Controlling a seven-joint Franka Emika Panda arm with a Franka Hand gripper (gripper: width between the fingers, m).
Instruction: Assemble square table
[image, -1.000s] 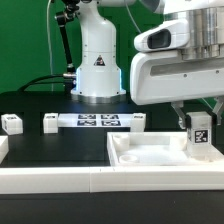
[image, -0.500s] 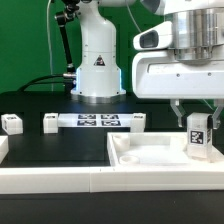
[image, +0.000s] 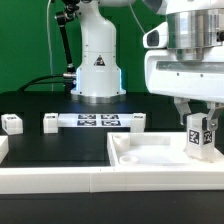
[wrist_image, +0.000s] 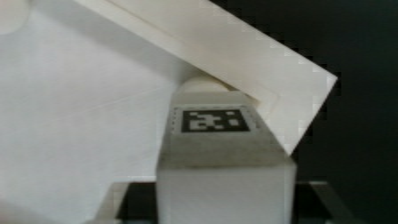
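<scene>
change since a second ago: my wrist housing has turned about its own axis. the tag on the held part faced the camera squarely then; now it sits skewed, with a second face showing. the height looks about the same.

table top: lies flat on the surface at the exterior view's right, rim up. its position is unchanged.

pincer: pinching the leg by its upper part, one finger either side. the leg stands upright in the top's near right corner. the wrist view shows the leg tucked against the inside of the corner rim of the table top. i cannot see its foot or whether it has seated.

judgement: the turn with no drop reads as a twist to screw the leg home. this is an early step, since the other legs are not yet fitted.

room: green backdrop, with cables hanging down it beside my arm base.

surface: black and matte.

border rail: long and white, along the near edge.

marker board: flat, in front of the base.

loose leg: at the board's end, on the exterior view's left.

second loose leg: further left, well apart from the top.
</scene>
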